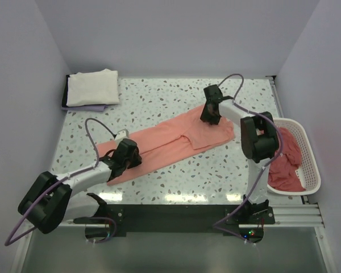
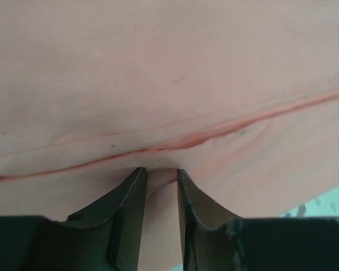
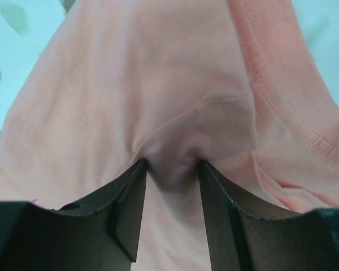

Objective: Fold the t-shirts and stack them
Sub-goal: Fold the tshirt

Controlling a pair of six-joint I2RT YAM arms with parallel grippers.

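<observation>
A salmon-pink t-shirt (image 1: 176, 142) lies as a long band slanting across the table, from front left to back right. My left gripper (image 1: 125, 154) is at its front-left end. In the left wrist view its jaws (image 2: 161, 172) stand close together with a fold of the pink cloth (image 2: 169, 84) beneath them. My right gripper (image 1: 210, 116) is at the back-right end. Its jaws (image 3: 172, 165) stand part open over a bunched tuck of the same shirt (image 3: 158, 84), near the collar seam (image 3: 282, 107). A folded cream-white t-shirt (image 1: 92, 86) lies at the back left. Darker pink-red t-shirts (image 1: 284, 162) lie in the basket.
A white lattice basket (image 1: 308, 153) stands at the right table edge, beside the right arm. The cream shirt rests on a lavender and dark folded item (image 1: 88, 107). The speckled tabletop (image 1: 159, 94) is walled on the left, back and right.
</observation>
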